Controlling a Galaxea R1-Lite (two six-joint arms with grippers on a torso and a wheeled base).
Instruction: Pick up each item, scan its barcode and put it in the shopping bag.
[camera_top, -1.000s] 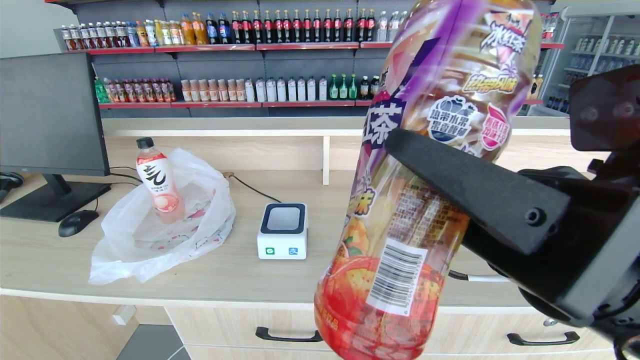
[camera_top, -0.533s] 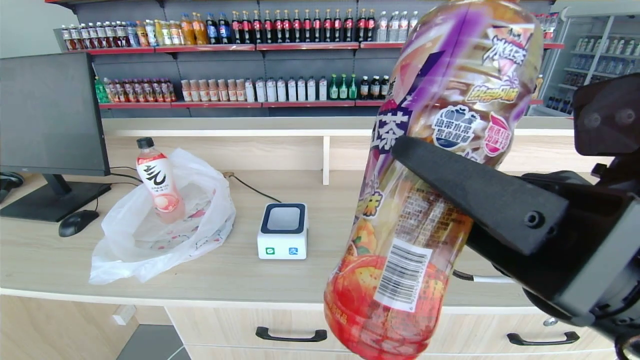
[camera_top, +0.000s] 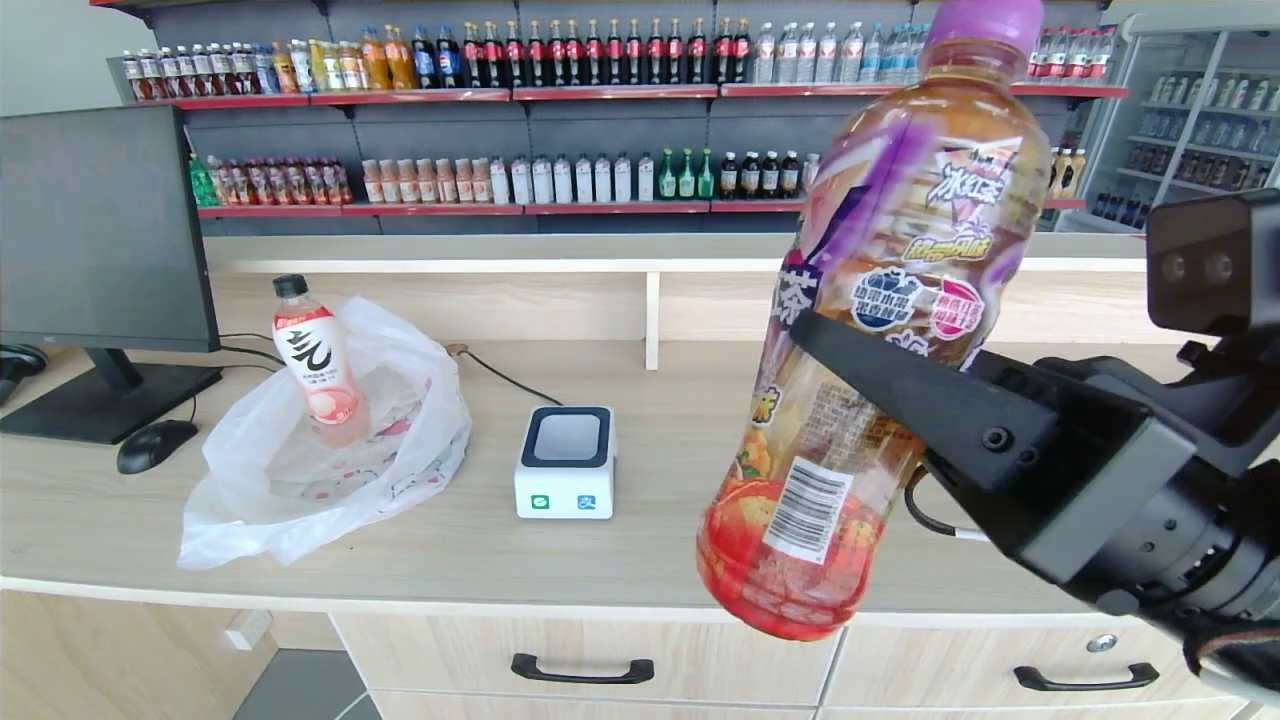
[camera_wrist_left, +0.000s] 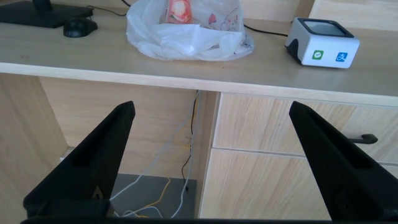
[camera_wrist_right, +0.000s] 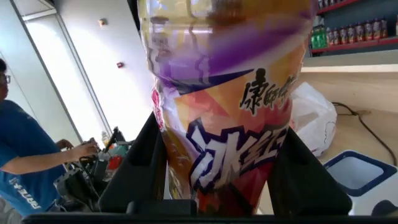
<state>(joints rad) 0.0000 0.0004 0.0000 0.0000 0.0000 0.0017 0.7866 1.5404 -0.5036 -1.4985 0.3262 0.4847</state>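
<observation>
Left end effector (camera_wrist_left: 211, 109): fingers spread wide, nothing between them, hanging below the bench (camera_top: 480, 560) edge in front of the drawer fronts.

Head view, left of frame: shopping bag (camera_top: 400, 440) slumped open on the bench, pink bottle (camera_top: 318, 365) upright inside it. Centre: scanner (camera_top: 566, 460), window up, just right of the bag. Right of frame: tea bottle (camera_top: 880, 300) in the air, tilted, base toward lower centre, clamped at mid-body by the right end effector (camera_top: 850, 365).

Risk: the barcode (camera_top: 808, 508) faces the head camera, not the scanner window. A pass over the scanner without turning the bottle would likely give no read. The grip sits on a smooth label on a tilted bottle, so a quick wrist roll could let it slide.

Versus 0.5 s ago: bottle farther from the camera and smaller in frame. Its purple cap (camera_top: 985, 20), cut off before, is now at the upper right. Bag, pink bottle and scanner unchanged.
</observation>
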